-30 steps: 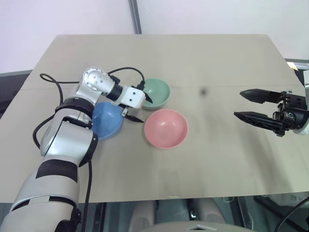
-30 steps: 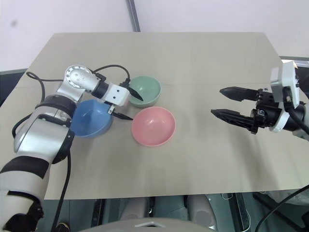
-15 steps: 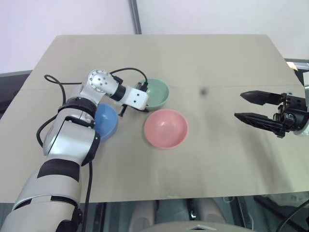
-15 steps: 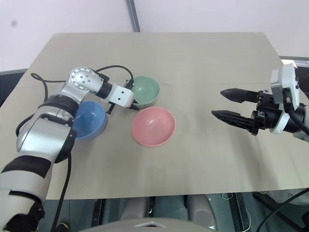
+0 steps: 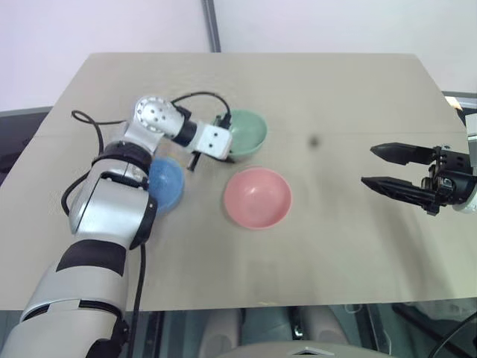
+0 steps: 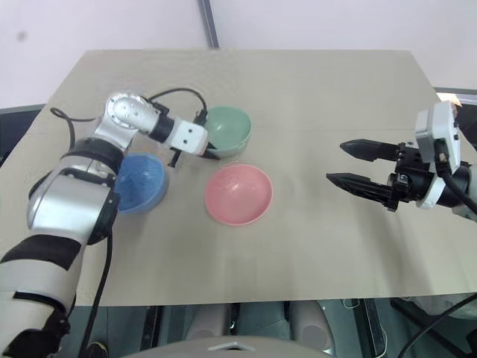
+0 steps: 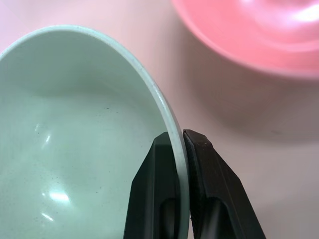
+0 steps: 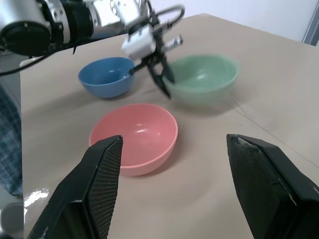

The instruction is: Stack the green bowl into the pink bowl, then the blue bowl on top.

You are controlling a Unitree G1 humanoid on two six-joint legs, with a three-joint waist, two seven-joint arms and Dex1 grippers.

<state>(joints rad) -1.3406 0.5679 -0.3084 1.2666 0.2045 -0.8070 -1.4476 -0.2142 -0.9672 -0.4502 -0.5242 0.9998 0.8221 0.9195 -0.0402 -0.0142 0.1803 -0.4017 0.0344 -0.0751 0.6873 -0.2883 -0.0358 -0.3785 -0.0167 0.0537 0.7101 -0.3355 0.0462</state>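
While the left gripper [image 7: 180, 149] pinches the near rim of the green bowl [image 5: 247, 133], one finger inside and one outside, the lift should go straight up until the base clears the table [image 5: 335, 246]. Then carry it level over the pink bowl [image 5: 257, 197], which sits just beside it, and lower it centred before letting go. The blue bowl [image 5: 165, 183] waits under the left forearm. Out to the right, the right gripper [image 6: 358, 165] hovers with fingers spread, holding nothing. A second ago the left fingers stood open at that rim; now they have closed on it and the bowl looks slightly raised.
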